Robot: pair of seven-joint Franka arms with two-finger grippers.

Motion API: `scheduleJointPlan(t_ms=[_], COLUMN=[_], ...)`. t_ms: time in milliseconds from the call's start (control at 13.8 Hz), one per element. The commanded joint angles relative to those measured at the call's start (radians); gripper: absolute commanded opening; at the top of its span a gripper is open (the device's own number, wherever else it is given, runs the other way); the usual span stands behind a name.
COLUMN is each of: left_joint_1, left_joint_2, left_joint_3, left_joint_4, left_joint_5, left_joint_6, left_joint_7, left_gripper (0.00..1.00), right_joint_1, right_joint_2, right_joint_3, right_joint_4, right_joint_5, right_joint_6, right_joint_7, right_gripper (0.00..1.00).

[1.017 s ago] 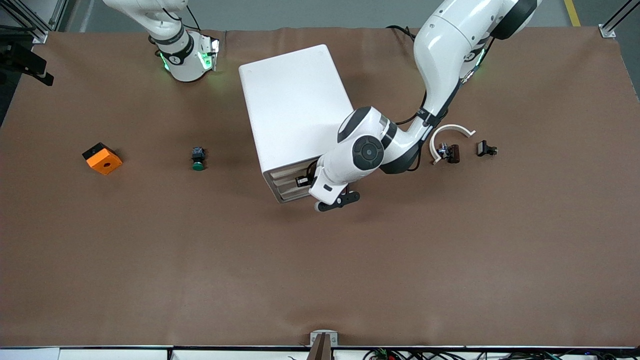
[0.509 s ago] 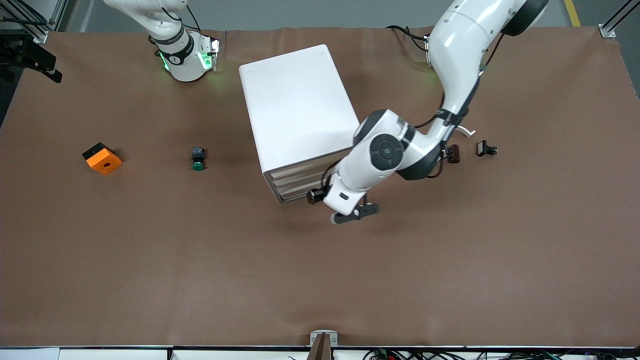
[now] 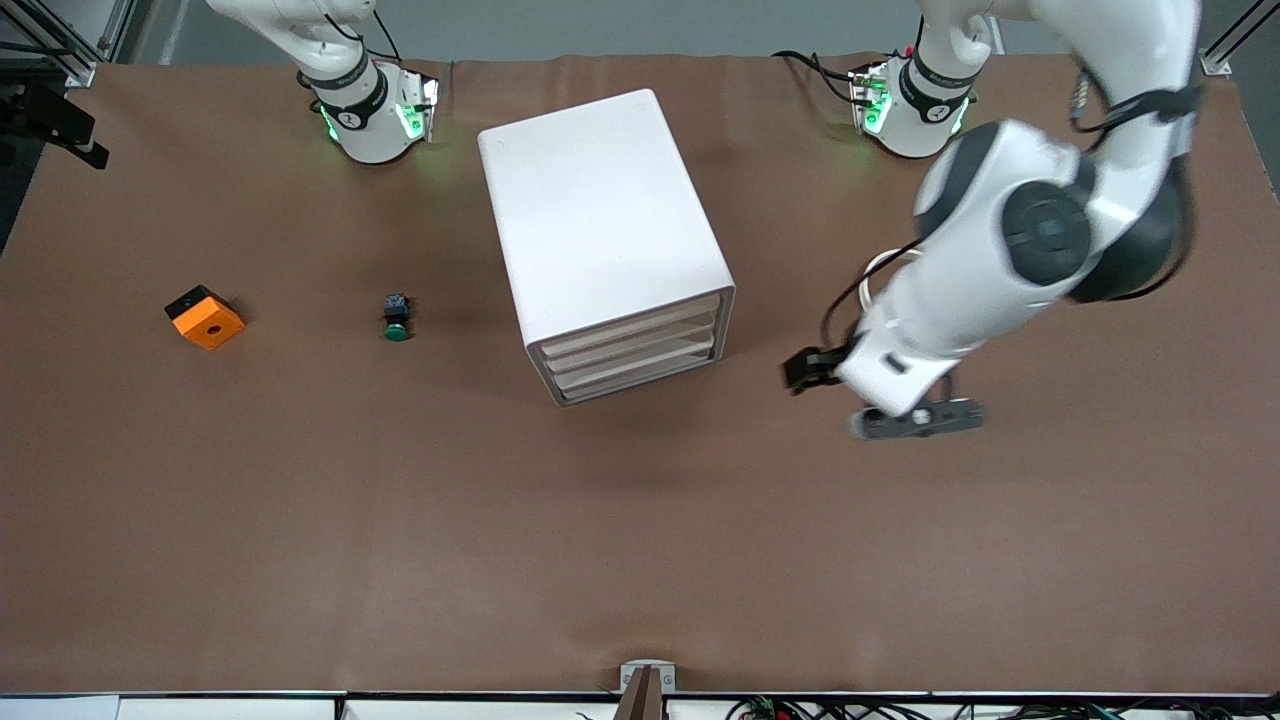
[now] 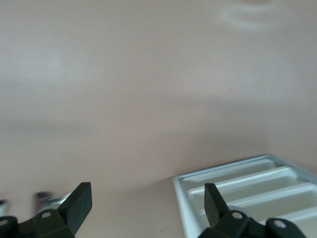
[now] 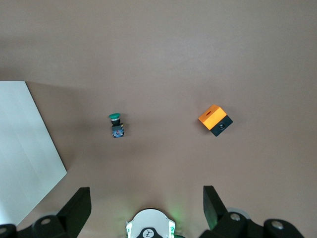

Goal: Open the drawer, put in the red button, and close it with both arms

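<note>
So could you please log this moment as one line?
drawer: shut | left tool: open, empty, over bare table beside cabinet | right tool: open, waiting high | red button: unseen

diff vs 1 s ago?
The left pincer let go at the cabinet's drawer fronts, opened, and swung out over bare table toward the left arm's end. All three drawers look shut now. Green button, orange block and the waiting right arm are unchanged.

Tabletop (image 3: 400,560) covered edge to edge with a brown mat, slightly creased along the edge by the bases. Grey floor (image 3: 600,25) past that edge (one yellow line (image 3: 1145,25) at the corner). Aluminium frame posts (image 3: 1235,40) at both upper corners. Lighting even, soft shadows.
</note>
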Motion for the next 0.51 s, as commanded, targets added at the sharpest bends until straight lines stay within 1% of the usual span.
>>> scheduleJointPlan(t_ms=[0,145,218,291,436], left_joint_1=[0.099,0.185,0.223,0.257,0.311], left_joint_2=[-0.1,-0.155,-0.189,-0.229,-0.278], left_joint_3=[-0.002,-0.004,-0.004,-0.004,-0.005], left_joint_4=[-0.042,-0.057,-0.082,-0.112,-0.14], left_joint_5=[0.023,0.023,0.023,0.025,0.049], left_joint_6=[-0.092,-0.146,-0.154,-0.154,-0.154], left_joint_7=[0.123,0.238,0.285,0.311,0.332], left_gripper=[1.0,1.0,1.0,1.0,1.0], right_joint_1=[0.023,0.022,0.023,0.023,0.026], right_joint_2=[-0.027,-0.027,-0.025,-0.025,-0.027], right_joint_3=[-0.013,-0.013,-0.013,-0.013,-0.011], right_joint_4=[-0.027,-0.027,-0.027,-0.026,-0.027], right_joint_5=[0.016,0.016,0.016,0.017,0.017], right_joint_6=[0.016,0.017,0.019,0.019,0.017], right_joint_7=[-0.002,-0.002,-0.002,-0.002,-0.002], right_gripper=[1.0,1.0,1.0,1.0,1.0])
